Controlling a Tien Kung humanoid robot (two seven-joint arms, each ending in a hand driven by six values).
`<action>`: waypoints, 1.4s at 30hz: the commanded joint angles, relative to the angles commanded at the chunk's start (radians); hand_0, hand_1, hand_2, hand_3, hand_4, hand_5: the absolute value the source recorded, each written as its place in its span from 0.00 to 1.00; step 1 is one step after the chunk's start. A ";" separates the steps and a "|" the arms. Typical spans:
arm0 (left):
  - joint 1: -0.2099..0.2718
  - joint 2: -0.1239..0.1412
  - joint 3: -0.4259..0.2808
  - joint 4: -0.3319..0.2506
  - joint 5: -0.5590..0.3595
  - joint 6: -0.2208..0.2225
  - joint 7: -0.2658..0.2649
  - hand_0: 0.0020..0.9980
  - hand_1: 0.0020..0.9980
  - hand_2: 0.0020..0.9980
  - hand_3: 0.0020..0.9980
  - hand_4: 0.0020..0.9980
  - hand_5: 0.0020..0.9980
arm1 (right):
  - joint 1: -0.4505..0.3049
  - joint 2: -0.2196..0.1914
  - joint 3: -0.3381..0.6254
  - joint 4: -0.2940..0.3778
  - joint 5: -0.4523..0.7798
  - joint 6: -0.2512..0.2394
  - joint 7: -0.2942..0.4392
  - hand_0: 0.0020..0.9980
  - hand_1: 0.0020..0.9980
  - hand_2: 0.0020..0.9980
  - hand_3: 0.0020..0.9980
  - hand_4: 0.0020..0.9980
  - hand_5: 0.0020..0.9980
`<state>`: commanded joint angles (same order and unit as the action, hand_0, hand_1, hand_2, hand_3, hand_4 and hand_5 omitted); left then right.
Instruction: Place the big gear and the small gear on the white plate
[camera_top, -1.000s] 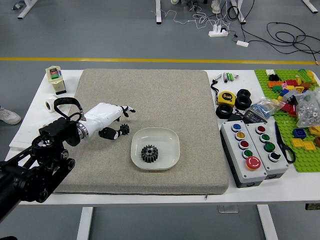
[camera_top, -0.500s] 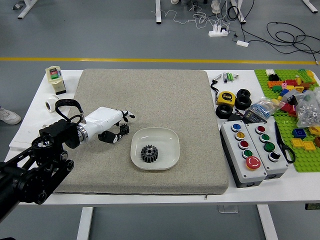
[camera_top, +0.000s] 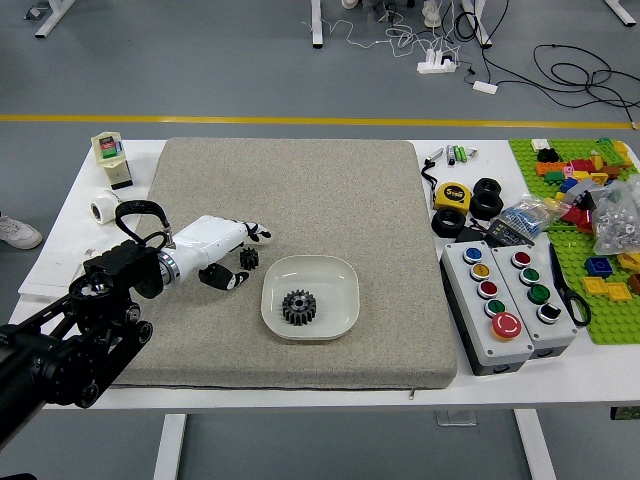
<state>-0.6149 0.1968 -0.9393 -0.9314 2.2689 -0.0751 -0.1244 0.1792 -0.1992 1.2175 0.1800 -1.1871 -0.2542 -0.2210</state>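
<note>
Small gear (camera_top: 249, 259): on grey mat (camera_top: 330, 210), just left of white plate (camera_top: 341, 293) | Big gear (camera_top: 299, 307): on plate | Left hand (camera_top: 212, 238): left of plate, fingers open, empty, small gear at their plate-side opening; closing probably comes next

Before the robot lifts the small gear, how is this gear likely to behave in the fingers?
The small gear looks like one solid piece, so it should stay stiff. Its toothed rim will probably give some grip. Being visibly smaller than the big gear, it is likely the lighter one, so a careless push might shift it across the mat.
</note>
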 joint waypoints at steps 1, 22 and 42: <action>-0.001 0.000 0.003 0.001 0.000 -0.001 0.000 0.49 0.69 0.82 0.85 0.74 0.00 | 0.000 0.000 0.000 0.000 0.000 0.000 0.000 0.66 0.67 0.75 0.56 0.75 0.61; 0.000 0.004 0.032 0.018 0.000 -0.007 0.036 0.33 0.43 0.47 0.50 0.36 0.00 | -0.010 0.001 0.004 0.000 -0.009 0.002 0.000 0.66 0.67 0.75 0.56 0.75 0.61; 0.003 0.020 -0.025 -0.076 0.000 -0.009 0.057 0.29 0.36 0.41 0.48 0.32 0.00 | -0.003 -0.001 0.006 0.000 -0.006 0.002 0.000 0.66 0.67 0.75 0.56 0.75 0.61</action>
<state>-0.6118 0.2164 -0.9640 -1.0073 2.2689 -0.0839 -0.0670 0.1765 -0.2000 1.2234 0.1800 -1.1931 -0.2521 -0.2211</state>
